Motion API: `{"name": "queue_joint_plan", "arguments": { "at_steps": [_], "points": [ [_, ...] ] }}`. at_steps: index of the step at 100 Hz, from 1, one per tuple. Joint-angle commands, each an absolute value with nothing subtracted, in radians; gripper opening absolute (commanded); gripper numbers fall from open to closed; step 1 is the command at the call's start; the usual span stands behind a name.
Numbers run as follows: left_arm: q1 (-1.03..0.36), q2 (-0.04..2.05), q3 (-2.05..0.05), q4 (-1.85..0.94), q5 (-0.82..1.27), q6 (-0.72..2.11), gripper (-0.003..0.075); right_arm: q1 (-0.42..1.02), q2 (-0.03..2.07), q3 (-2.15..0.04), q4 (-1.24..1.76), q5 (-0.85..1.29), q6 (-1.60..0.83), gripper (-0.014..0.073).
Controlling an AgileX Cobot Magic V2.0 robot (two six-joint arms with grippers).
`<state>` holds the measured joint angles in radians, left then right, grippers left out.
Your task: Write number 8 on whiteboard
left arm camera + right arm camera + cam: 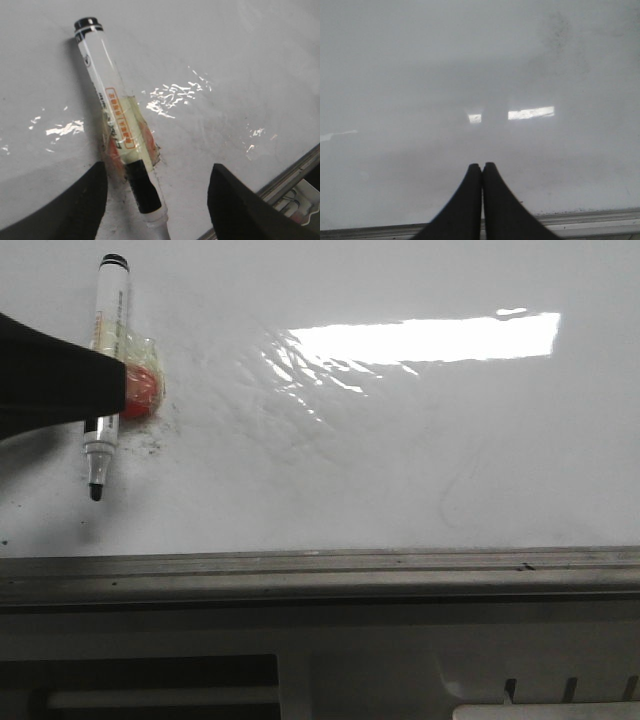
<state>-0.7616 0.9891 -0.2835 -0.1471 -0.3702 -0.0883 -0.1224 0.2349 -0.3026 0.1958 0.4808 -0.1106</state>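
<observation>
Marker (pixel 117 125) flat on whiteboard (pixel 420 440), between wide-spread left gripper (pixel 157 200) fingers; right gripper (pixel 482 172) pressed closed, empty

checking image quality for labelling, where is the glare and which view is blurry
Front view: a bright glare bar on the whiteboard, rippled at its left end. Left wrist view: scattered glints around the sharply shown marker. Right wrist view: hazy and soft, two small reflections above the right gripper.

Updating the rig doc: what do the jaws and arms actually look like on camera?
Both grippers show plain matte black fingers, tapering and curved. The right gripper has two slim fingers narrowing to rounded tips. The left gripper shows broader black wedges at the frame edge. No cables, markings or labels are visible, and the arms themselves are out of view.
</observation>
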Motion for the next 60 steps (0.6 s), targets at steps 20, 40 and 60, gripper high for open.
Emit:
{"name": "queue_joint_plan", "arguments": {
  "at_steps": [20, 40, 60],
  "points": [
    [-0.769, 1.093, -0.319, -0.254, -0.483, -0.098, 0.0297, -0.123, 0.255, -0.337, 0.201, 0.420, -0.115, -0.0064],
    [-0.769, 1.111, -0.319, -0.262, -0.485, -0.098, 0.0027, -0.048, 0.255, -0.337, 0.201, 0.429, -0.115, -0.0063],
    [-0.769, 1.111, -0.319, -0.210, -0.485, -0.098, -0.0020, 0.112, 0.258, -0.364, 0.201, 0.494, -0.115, -0.0063]
  ]
}}
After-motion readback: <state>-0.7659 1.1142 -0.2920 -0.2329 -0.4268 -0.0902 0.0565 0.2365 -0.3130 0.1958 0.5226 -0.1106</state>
